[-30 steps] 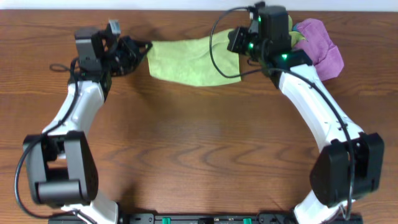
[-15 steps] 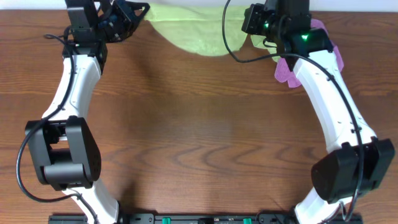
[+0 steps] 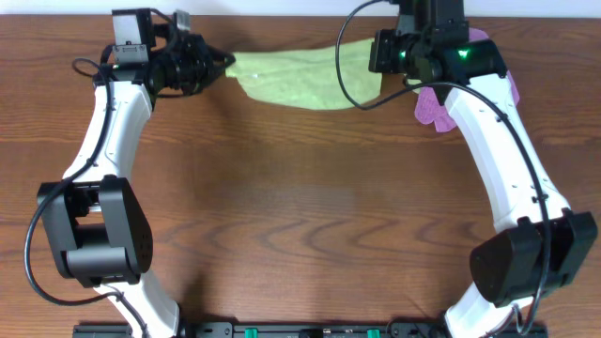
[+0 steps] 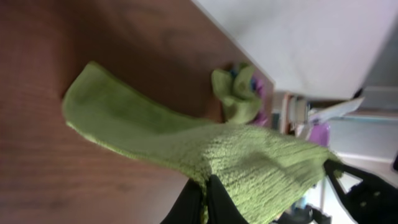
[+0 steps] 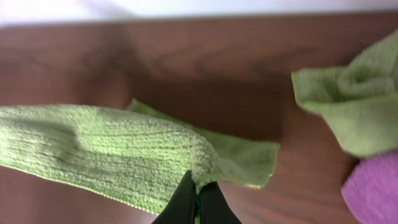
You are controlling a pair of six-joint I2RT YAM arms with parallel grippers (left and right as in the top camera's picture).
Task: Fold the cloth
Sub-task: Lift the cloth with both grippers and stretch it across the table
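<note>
Wood-grain table [image 3: 300, 216] as reference; the cloth [image 3: 300, 80], swung back inward from the table's far edge over the last half-second, hangs slung along that edge; left gripper [image 4: 204, 196] and right gripper [image 5: 198, 198] each pinch a corner. It is probably being spread for folding. Purple cloth [image 3: 430, 108] partly covered by the right arm; right fingertips hidden overhead.

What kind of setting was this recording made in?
Probably a robotics lab bench: left arm and right arm mounted at a wood-grain table against a plain white wall, with the lime-green cloth stretched between them and a spare purple cloth at the far edge.
</note>
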